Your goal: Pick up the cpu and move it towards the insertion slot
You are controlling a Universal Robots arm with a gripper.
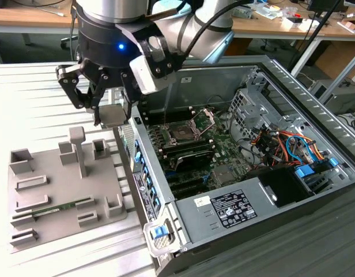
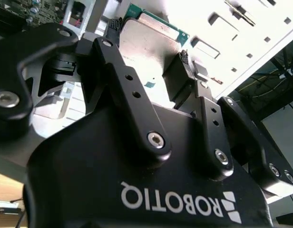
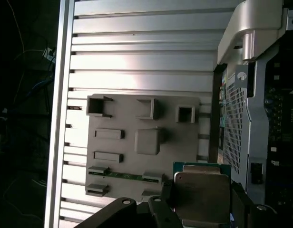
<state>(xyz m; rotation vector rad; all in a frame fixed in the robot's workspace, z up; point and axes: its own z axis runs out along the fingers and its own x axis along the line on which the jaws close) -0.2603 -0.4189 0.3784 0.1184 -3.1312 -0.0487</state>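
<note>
My gripper (image 1: 102, 109) is closed on the cpu (image 1: 113, 115), which I hold lifted above the grey plastic tray (image 1: 56, 187), just beside the near wall of the open computer case (image 1: 235, 213). In the second wrist view the cpu (image 2: 146, 52) sits pinched between my 2 black fingers (image 2: 177, 76), its silvery top facing the camera and a thin green edge showing along one side. In the first wrist view the cpu (image 3: 202, 190) hangs above the tray (image 3: 113, 166), whose pockets and raised blocks lie below on the ribbed metal table (image 3: 137, 57); a long green memory stick (image 3: 122, 176) rests in one of the tray's holders. The insertion slot (image 1: 181, 134), with its silver frame raised, lies inside the case on the green board, well apart from the cpu toward the exterior view's right.
</note>
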